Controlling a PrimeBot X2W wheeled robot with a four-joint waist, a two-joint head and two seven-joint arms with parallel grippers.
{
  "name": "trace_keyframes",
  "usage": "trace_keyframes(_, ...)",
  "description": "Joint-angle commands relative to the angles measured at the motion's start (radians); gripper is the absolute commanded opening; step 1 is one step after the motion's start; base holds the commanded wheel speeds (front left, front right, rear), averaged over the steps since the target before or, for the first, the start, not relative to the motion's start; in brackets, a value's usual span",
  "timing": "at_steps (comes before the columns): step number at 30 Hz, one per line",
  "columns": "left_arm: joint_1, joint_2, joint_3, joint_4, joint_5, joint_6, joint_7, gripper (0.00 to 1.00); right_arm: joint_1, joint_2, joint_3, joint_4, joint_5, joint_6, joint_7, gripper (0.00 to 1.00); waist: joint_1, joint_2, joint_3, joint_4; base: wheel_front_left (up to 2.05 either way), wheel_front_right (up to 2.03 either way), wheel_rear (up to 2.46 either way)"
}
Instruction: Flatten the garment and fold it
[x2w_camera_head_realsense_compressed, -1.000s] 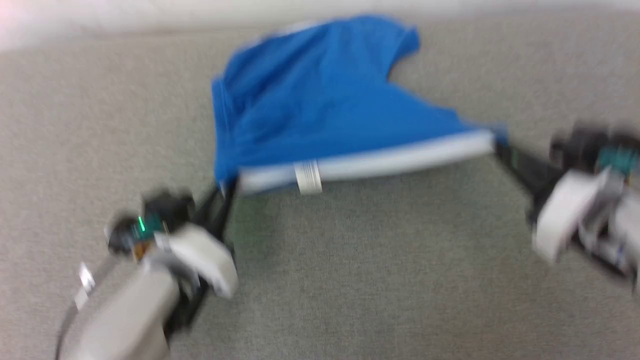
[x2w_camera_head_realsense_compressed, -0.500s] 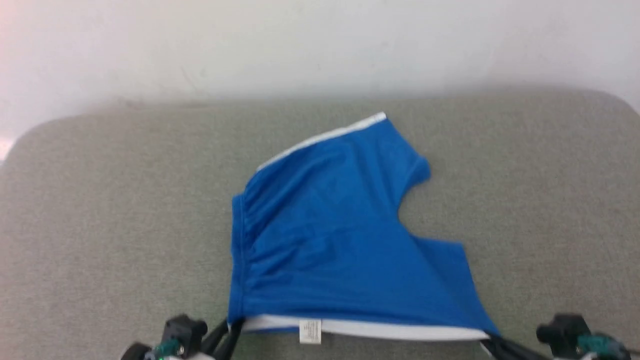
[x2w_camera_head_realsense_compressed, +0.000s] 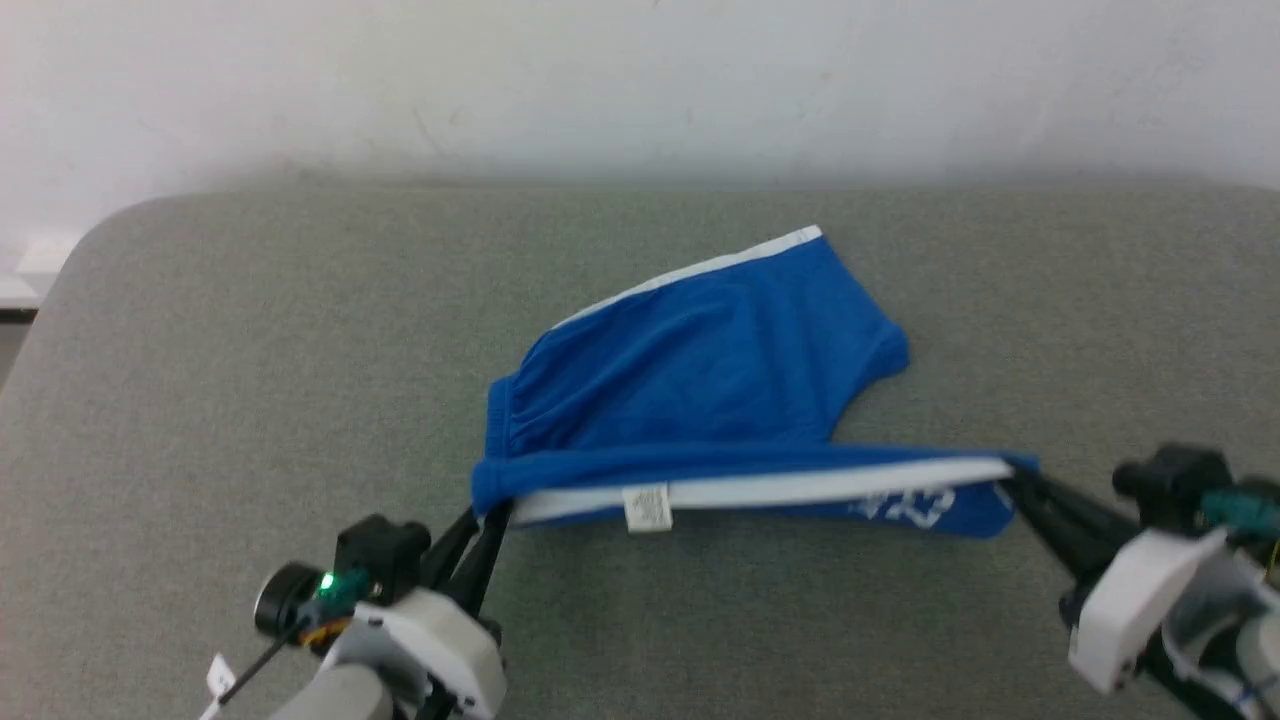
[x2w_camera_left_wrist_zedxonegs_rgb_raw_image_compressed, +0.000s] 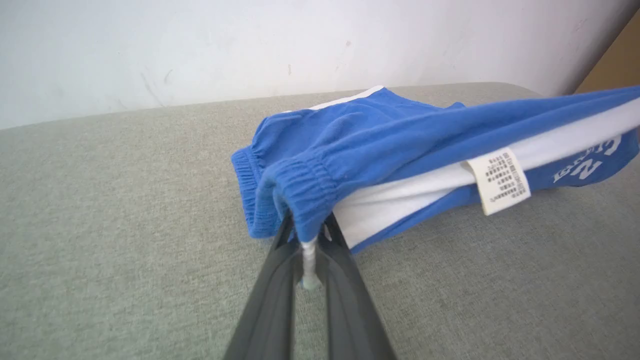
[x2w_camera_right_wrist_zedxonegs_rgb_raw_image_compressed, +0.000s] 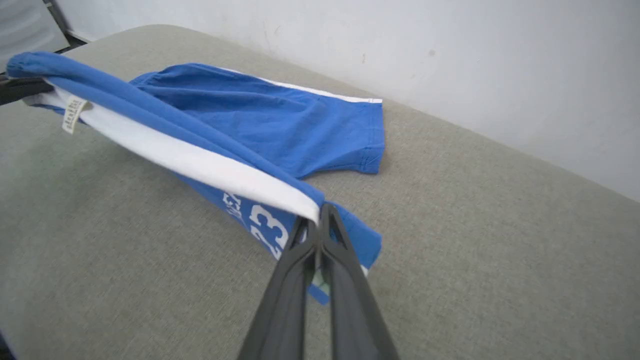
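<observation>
The royal blue shorts (x2w_camera_head_realsense_compressed: 700, 380) lie mid-table, their near edge lifted off the cloth and stretched between both grippers. My left gripper (x2w_camera_head_realsense_compressed: 488, 512) is shut on the gathered waistband corner (x2w_camera_left_wrist_zedxonegs_rgb_raw_image_compressed: 300, 200). My right gripper (x2w_camera_head_realsense_compressed: 1012, 480) is shut on the leg hem corner, where the white side stripe (x2w_camera_right_wrist_zedxonegs_rgb_raw_image_compressed: 200, 162) ends. A small white tag (x2w_camera_head_realsense_compressed: 647, 508) hangs from the raised edge, and the white "23" print (x2w_camera_right_wrist_zedxonegs_rgb_raw_image_compressed: 267, 225) shows on the layer drooping beneath it. The far leg (x2w_camera_right_wrist_zedxonegs_rgb_raw_image_compressed: 320, 125) rests flat on the table.
The grey fabric-covered table (x2w_camera_head_realsense_compressed: 250, 350) has rounded corners and backs onto a white wall (x2w_camera_head_realsense_compressed: 640, 80). Bare surface lies all around the shorts. A tan panel (x2w_camera_left_wrist_zedxonegs_rgb_raw_image_compressed: 612, 65) shows at the right in the left wrist view.
The head camera has shifted between frames. The near edge of the shorts is still held off the table between both grippers and has moved toward the far side, so the lower layer with its print now shows.
</observation>
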Motion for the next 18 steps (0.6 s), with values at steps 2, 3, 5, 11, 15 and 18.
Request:
trace_keyframes(2,-0.061,-0.023,0.014,0.022,0.017,0.004,-0.008,0.00,-0.101,-0.011,0.002,0.029,0.006,-0.003,0.022,0.00,-0.0001,0.0000,0.063,0.038,0.00,0.00,0.00)
trace_keyframes(3,-0.083,-0.037,0.019,0.028,0.021,0.005,-0.009,0.00,-0.145,-0.016,0.008,0.041,0.009,-0.003,0.032,0.00,-0.0001,0.0000,0.080,0.047,0.00,0.00,0.00)
trace_keyframes(5,-0.128,-0.066,0.030,0.041,0.027,0.002,-0.010,0.00,-0.235,-0.030,0.030,0.066,0.021,-0.003,0.056,0.00,-0.0001,0.0000,0.118,0.065,0.00,0.00,0.00)
trace_keyframes(11,-0.253,-0.135,0.057,0.092,0.048,-0.010,-0.012,0.00,-0.506,-0.045,0.118,0.173,0.057,-0.003,0.106,0.00,-0.0001,0.0000,0.236,0.109,0.00,0.00,0.00)
trace_keyframes(15,-0.327,-0.167,0.074,0.133,0.059,-0.012,-0.013,0.00,-0.678,-0.022,0.192,0.292,0.074,-0.003,0.140,0.00,-0.0001,0.0000,0.314,0.125,0.00,0.00,0.00)
trace_keyframes(18,-0.372,-0.184,0.080,0.164,0.073,-0.011,-0.013,0.00,-0.801,0.013,0.247,0.393,0.073,-0.003,0.146,0.00,-0.0001,0.0000,0.365,0.135,0.00,0.00,0.00)
